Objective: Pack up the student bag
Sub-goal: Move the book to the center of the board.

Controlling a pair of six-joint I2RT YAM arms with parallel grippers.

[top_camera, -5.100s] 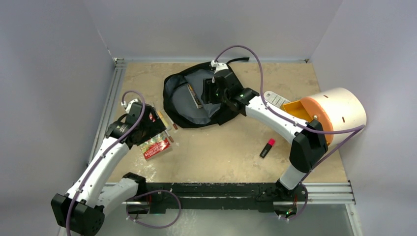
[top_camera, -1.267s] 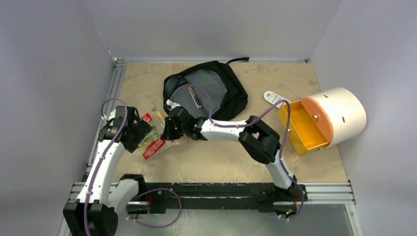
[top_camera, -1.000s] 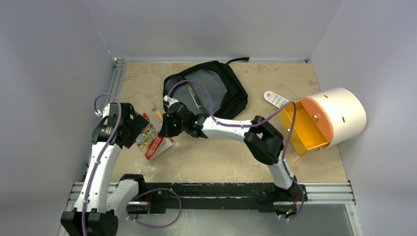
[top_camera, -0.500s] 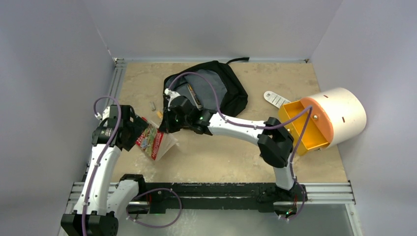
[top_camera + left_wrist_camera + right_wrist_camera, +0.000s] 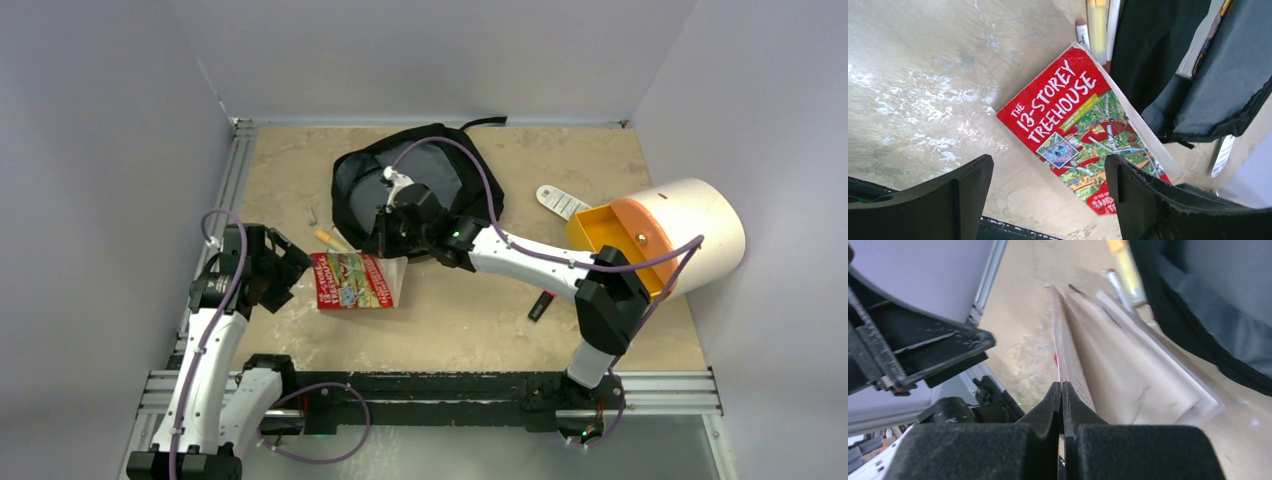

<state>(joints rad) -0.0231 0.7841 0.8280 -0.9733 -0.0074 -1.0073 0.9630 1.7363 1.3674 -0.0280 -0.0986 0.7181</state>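
Desk (image 5: 470,310): only your overhead view shows it whole.
Bag (image 5: 352,195): far centre of the desk, lying open with the grey lining showing.
Book (image 5: 355,281): red cover up, just in front of the bag; your left wrist view reads its title.
Right pincer (image 5: 1062,387): clenched on the book's edge, clear only in its own wrist view.
Left pincer (image 5: 1047,165): released wide, near the book's left end.

Left arm (image 5: 205,340), right arm (image 5: 520,258): white shells, black joints, mounted on black base rail (image 5: 440,385). Purple cable (image 5: 441,140) on each. Left gripper (image 5: 292,270), right gripper (image 5: 385,240) black.
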